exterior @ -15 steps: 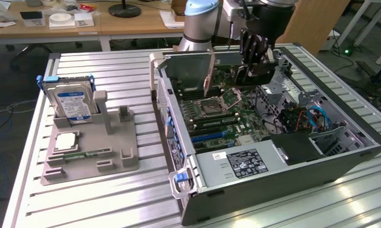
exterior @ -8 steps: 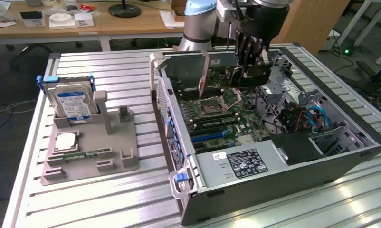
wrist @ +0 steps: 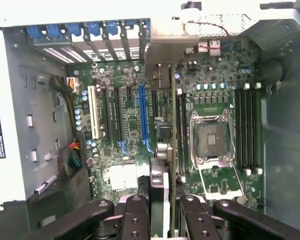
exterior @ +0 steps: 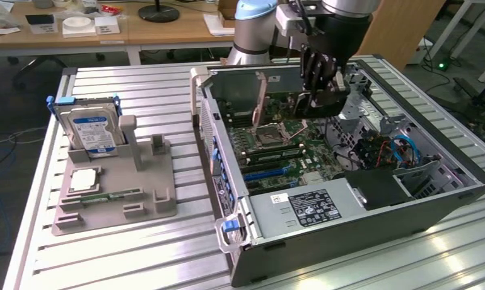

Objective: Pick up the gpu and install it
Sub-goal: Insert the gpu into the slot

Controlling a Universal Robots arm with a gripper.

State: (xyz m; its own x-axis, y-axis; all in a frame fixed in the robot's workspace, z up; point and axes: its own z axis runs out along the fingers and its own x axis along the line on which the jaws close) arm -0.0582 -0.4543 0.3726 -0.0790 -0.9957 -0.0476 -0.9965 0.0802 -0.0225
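Observation:
My gripper [exterior: 318,90] hangs over the open computer case [exterior: 226,151], shut on the gpu [exterior: 325,101], a dark card held on edge above the motherboard [exterior: 295,151]. In the wrist view the gpu [wrist: 163,145] shows edge-on between the black fingers [wrist: 135,215], with its silver bracket [wrist: 162,57] towards the case's rear slot covers. The card stands above the board, between the blue expansion slot [wrist: 142,115] and the memory slots [wrist: 181,130]. I cannot tell whether its lower edge touches a slot.
The CPU socket [wrist: 210,140] lies beside the card, and a white slot [wrist: 93,117] lies further off. On the exterior view's left, a grey fixture [exterior: 113,199] holds a hard drive [exterior: 93,130], a CPU chip [exterior: 81,180] and a memory stick [exterior: 113,194]. The power supply [exterior: 307,208] fills the case's near end.

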